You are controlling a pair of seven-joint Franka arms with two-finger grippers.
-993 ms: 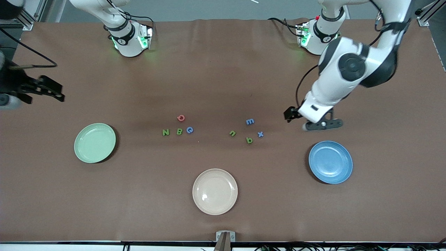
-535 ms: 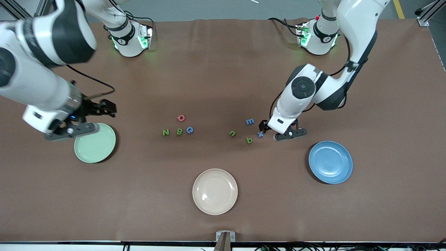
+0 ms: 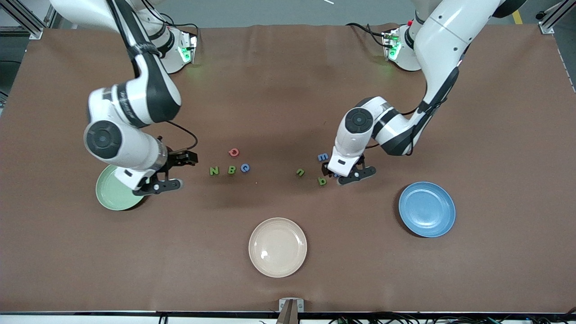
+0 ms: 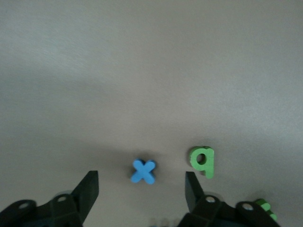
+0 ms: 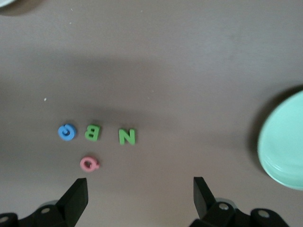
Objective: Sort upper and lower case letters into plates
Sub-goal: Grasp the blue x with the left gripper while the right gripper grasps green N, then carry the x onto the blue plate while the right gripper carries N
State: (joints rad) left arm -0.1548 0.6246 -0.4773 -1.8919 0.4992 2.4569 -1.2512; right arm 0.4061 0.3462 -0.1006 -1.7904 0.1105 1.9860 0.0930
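Note:
Foam letters lie mid-table: pink Q [image 3: 233, 152], green N [image 3: 214, 170], green B [image 3: 231, 169], blue e [image 3: 245, 168], blue m [image 3: 322, 157], green n [image 3: 300, 172] and a green q [image 3: 321, 181]. My left gripper [image 3: 336, 174] is low over the blue x [image 4: 143, 171], open, its fingertips either side of the letter and not touching it; the q [image 4: 202, 161] lies just outside one finger. My right gripper [image 3: 173, 171] hangs open and holds nothing, over the table between the mint green plate [image 3: 110, 198] and the N [image 5: 127, 136]. The blue plate [image 3: 426, 209] holds nothing.
A cream-beige plate [image 3: 277, 247] sits nearer the front camera, mid-table, and holds nothing. The right arm's wrist covers part of the mint plate's rim. The arm bases stand along the table's edge farthest from the front camera.
The left gripper came from beside the blue plate to over the x. The right arm swung in from the table's end, past the mint plate, toward the N.

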